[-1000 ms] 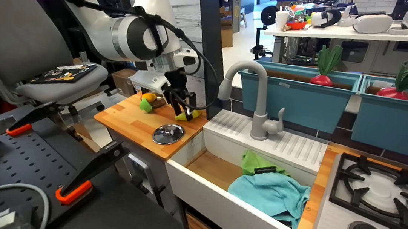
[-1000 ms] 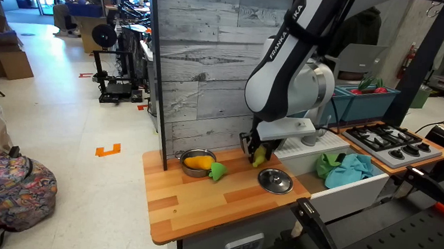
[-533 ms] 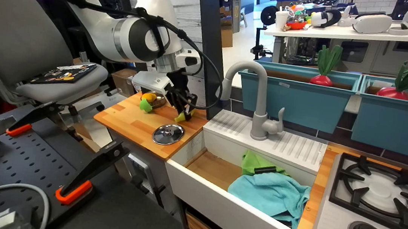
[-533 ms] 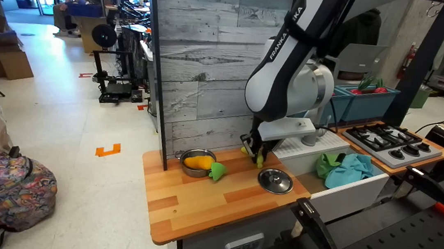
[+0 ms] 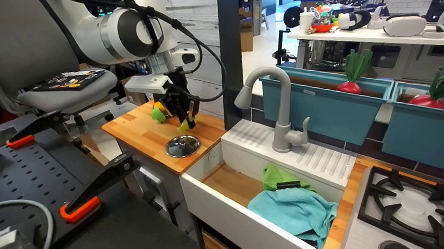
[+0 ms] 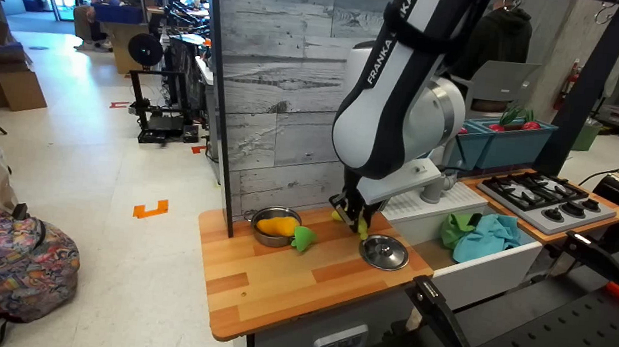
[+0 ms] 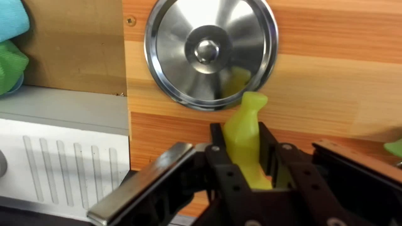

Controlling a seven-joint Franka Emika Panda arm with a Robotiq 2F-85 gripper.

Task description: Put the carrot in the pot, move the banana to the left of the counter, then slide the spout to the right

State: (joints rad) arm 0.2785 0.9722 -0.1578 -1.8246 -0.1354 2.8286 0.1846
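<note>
Near the wall-side edge of the counter [image 6: 275, 285], there's the banana [image 7: 242, 141], clamped in the gripper [image 7: 240, 130], one end poking toward the lid [image 7: 206, 51]!

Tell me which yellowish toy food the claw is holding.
The banana, the bright yellow one gripped in the claw; the orange-yellow carrot lies in the pot, away from the claw.

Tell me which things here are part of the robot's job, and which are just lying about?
Part of the job:
the gripper, closed on the banana
the carrot, in the pot
the counter

Just lying about:
the spout, behind the sink
the lid, on the counter
the blue cloth and green cloth, in the sink
the backpack, on the floor
</note>
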